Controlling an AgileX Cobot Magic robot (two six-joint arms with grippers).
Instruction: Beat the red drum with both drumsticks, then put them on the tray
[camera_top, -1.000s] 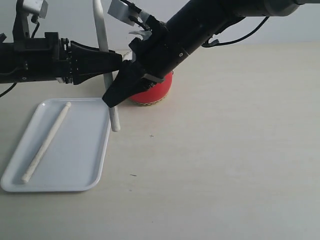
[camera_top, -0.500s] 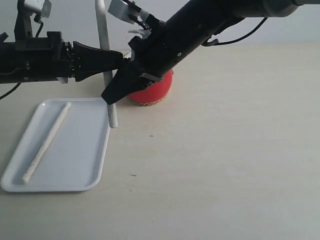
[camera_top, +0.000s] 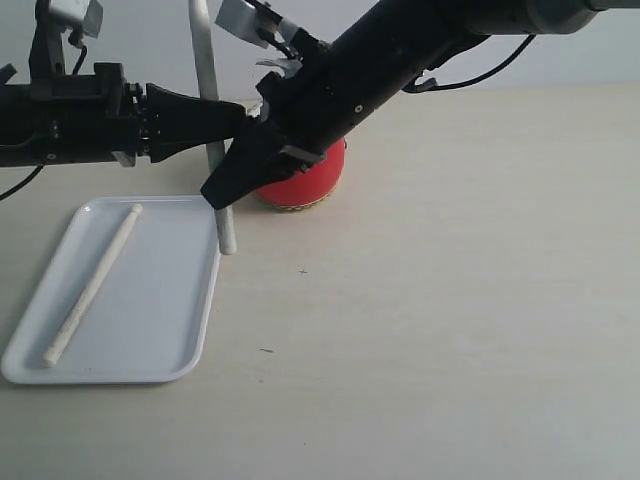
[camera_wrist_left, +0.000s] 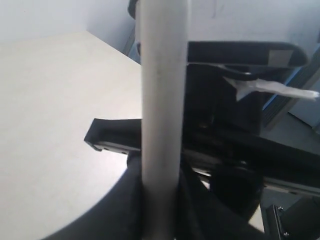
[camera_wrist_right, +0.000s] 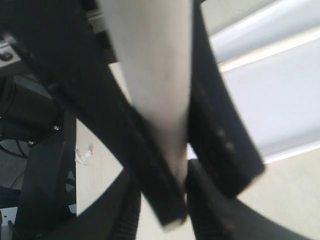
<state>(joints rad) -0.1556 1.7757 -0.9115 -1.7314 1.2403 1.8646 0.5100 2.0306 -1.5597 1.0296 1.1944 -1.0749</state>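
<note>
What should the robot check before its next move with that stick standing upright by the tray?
1. Left gripper clamped on the upright drumstick: ok, its fingers press both sides.
2. Right gripper free of that stick: cannot tell; the stick sits between its fingers.
3. Stick's lower tip over the tray: not ok, it looks just outside the right rim.
4. Other drumstick lying in the tray: ok.
5. Bare tray space beside it: ok.
</note>
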